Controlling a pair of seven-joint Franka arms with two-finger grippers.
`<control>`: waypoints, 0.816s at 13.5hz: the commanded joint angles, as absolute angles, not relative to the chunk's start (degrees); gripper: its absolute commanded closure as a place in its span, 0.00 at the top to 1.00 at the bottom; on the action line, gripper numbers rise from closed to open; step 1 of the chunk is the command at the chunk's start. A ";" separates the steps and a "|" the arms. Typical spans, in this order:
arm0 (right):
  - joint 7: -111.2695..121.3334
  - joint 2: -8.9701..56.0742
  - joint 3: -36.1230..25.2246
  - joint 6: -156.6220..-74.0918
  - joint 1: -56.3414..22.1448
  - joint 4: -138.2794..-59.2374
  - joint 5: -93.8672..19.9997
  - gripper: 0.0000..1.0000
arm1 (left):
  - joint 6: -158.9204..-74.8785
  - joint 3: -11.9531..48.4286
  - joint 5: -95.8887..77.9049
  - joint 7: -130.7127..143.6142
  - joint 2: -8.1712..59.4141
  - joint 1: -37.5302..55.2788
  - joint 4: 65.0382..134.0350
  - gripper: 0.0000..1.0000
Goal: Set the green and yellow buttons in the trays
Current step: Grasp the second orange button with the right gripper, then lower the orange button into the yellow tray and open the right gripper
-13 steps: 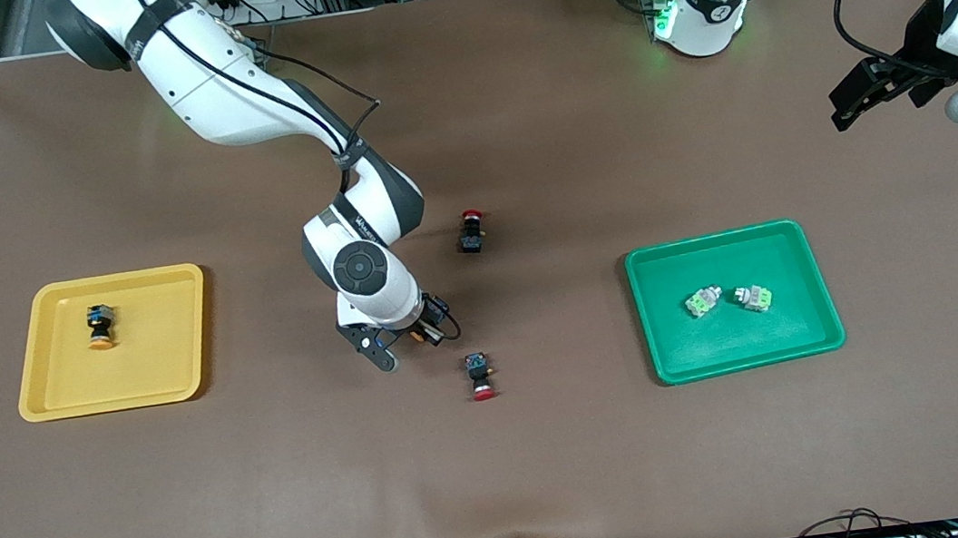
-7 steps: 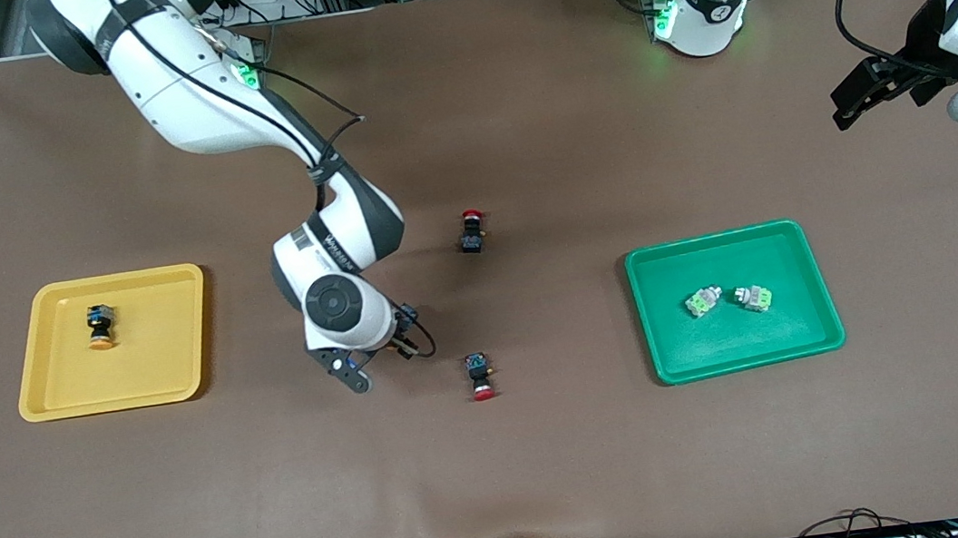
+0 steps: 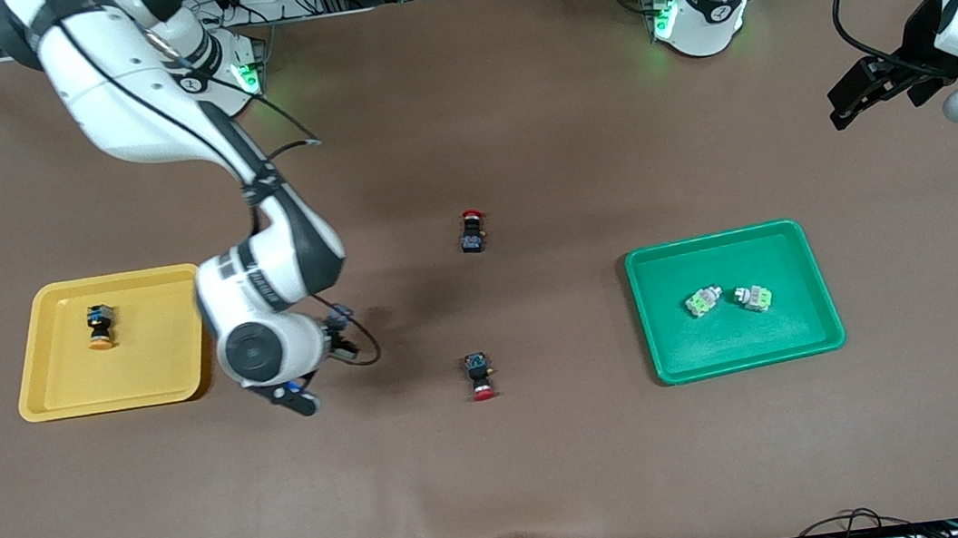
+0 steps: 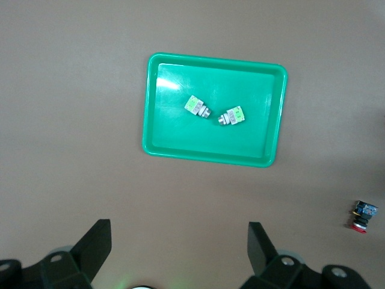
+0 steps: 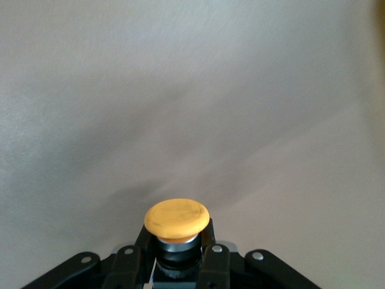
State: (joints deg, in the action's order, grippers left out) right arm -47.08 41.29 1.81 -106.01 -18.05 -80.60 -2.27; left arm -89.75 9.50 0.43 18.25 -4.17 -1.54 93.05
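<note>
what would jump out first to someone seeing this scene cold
The right gripper, shut on a yellow-capped button, is over bare table beside the yellow tray. The green tray, toward the left arm's end, holds two green buttons.

Glossy plastic green tray (image 3: 819, 282), matt table (image 3: 560, 478)

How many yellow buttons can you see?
2. One yellow button lies in the yellow tray. The other is gripped in the right gripper, in the air beside that tray.
</note>
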 commanded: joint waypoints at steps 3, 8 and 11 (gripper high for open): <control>-29.30 32.62 2.38 -105.82 -12.66 -88.06 -2.55 0.00 | -88.42 9.58 0.35 18.11 -4.48 -1.67 91.76 1.00; -15.92 29.45 2.20 -105.91 -5.81 -93.59 -1.76 0.00 | -88.42 9.58 0.26 18.19 -4.66 -1.85 91.50 1.00; -9.25 28.57 2.20 -106.26 -1.68 -96.67 -0.70 0.00 | -87.90 9.58 0.26 18.19 -5.10 -1.93 91.49 1.00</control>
State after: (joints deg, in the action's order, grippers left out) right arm -13.13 31.62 1.23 -105.38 -4.43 -92.30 -1.51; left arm -89.59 9.45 0.43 18.24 -4.31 -1.63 92.09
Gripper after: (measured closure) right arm 0.665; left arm 0.000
